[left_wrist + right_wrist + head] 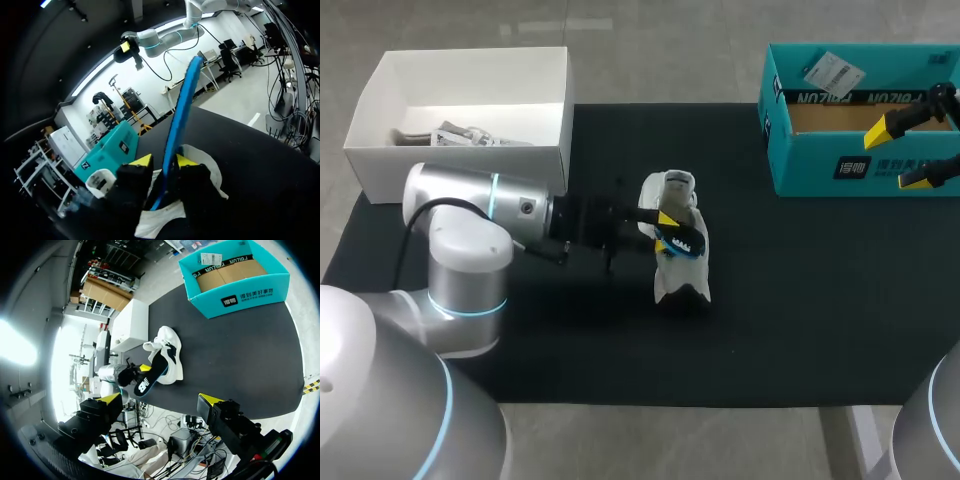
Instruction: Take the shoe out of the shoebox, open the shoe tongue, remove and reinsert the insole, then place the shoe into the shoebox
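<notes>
A white shoe stands on the black mat near the middle, toe end down. A blue and black insole sticks out of its opening. My left gripper is at the shoe's mouth. In the left wrist view the blue insole rises edge-on between the fingers of that gripper, whose yellow tips stand slightly apart with a narrow gap beside the insole, over the white shoe. My right gripper hangs open and empty above the teal shoebox; from this gripper the shoe and insole lie well ahead.
A white open box with some packing items sits at the mat's back left. The teal shoebox at the back right has a brown cardboard floor and a paper tag on its rim.
</notes>
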